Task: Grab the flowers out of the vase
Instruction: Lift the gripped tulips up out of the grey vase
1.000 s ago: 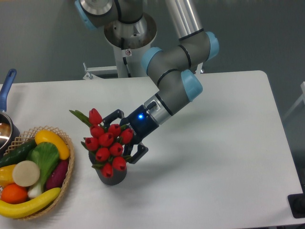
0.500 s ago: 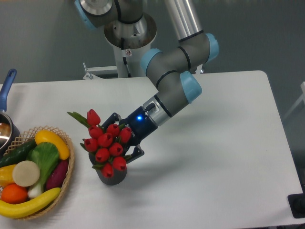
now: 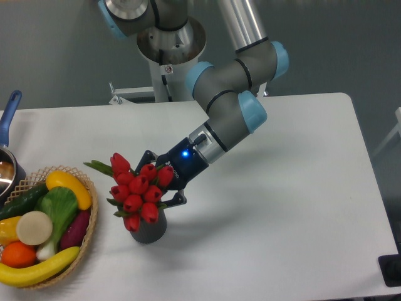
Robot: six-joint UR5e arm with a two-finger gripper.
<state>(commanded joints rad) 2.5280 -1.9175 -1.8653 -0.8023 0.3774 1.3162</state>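
The flowers (image 3: 135, 188), a tight bunch of red tulip buds with green leaves, stand in the small dark grey vase (image 3: 150, 231) at the front left of the white table. The bunch leans left. My gripper (image 3: 162, 178) comes in from the right at the height of the buds. Its dark fingers (image 3: 148, 155) stand above and below the bunch and are drawn in against it, behind the buds. The stems are hidden by the buds and the vase mouth.
A wicker basket (image 3: 89, 188) with fruit and vegetables sits at the left front edge, close to the vase. A pot (image 3: 6, 172) with a blue handle is at the far left. The robot base (image 3: 169, 44) stands behind the table.
The fingers have drawn closer together around the bunch. The flowers have shifted and tilted a little to the left. The vase has stayed in place.
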